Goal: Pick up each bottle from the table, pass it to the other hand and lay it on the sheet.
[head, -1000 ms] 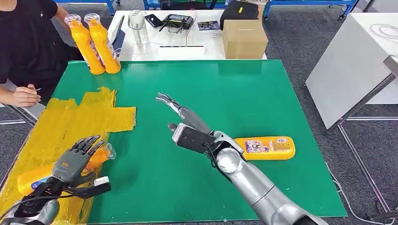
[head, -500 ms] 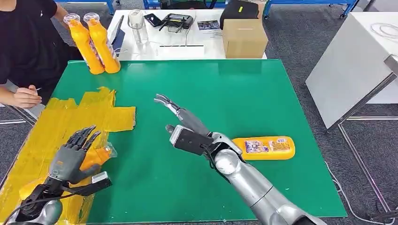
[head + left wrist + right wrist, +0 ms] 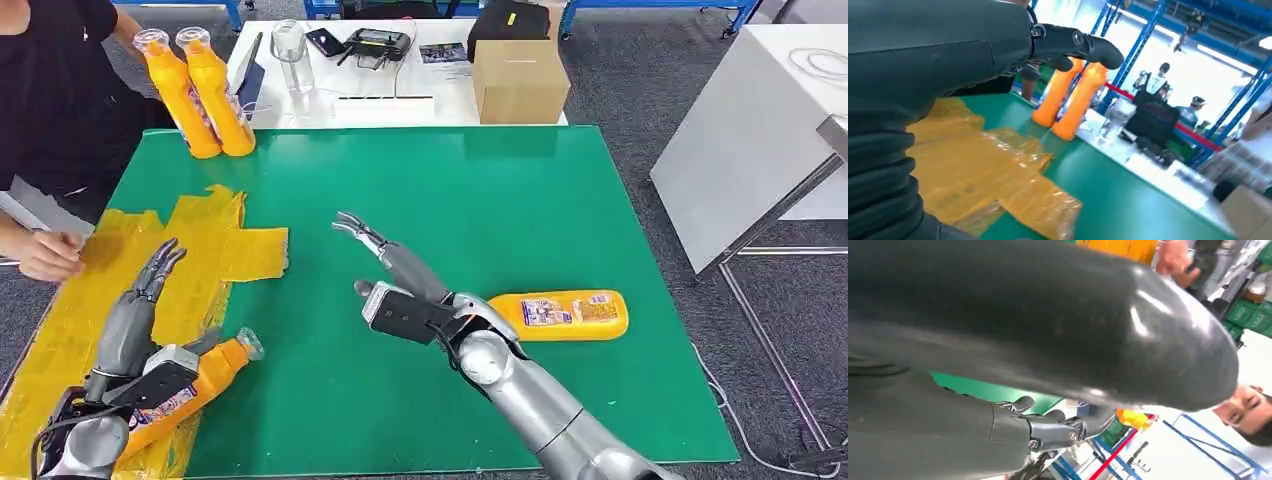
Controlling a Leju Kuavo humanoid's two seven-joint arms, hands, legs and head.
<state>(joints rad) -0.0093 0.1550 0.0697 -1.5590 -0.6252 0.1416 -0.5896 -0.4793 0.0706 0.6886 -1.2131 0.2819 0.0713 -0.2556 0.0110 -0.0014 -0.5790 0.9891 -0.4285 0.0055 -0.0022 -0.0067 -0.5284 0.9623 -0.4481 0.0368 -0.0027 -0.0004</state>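
An orange bottle (image 3: 212, 367) lies on its side at the near edge of the yellow sheet (image 3: 215, 250), cap towards the table's middle. My left hand (image 3: 135, 310) stretches flat over the sheet beyond it, fingers straight and holding nothing; the bottle lies by that wrist. A second orange bottle (image 3: 565, 315) lies on the green table (image 3: 500, 190), just right of my right forearm. Left of that bottle my right hand (image 3: 385, 258) hovers open and empty. Two more orange bottles (image 3: 205, 95) stand upright at the far left corner, also in the left wrist view (image 3: 1070, 97) past the sheet (image 3: 973, 175).
A person in black sits at the left edge, one hand (image 3: 45, 255) resting on the sheet. Behind the green table a white table carries a cardboard box (image 3: 520, 80), a clear jar (image 3: 290, 55) and devices. A white cabinet (image 3: 760, 130) stands to the right.
My left hand has risen from above the bottle and turned, its fingers pointing forward over the sheet; the bottle now lies by the wrist. The person's hand slid nearer. My right hand barely moved.
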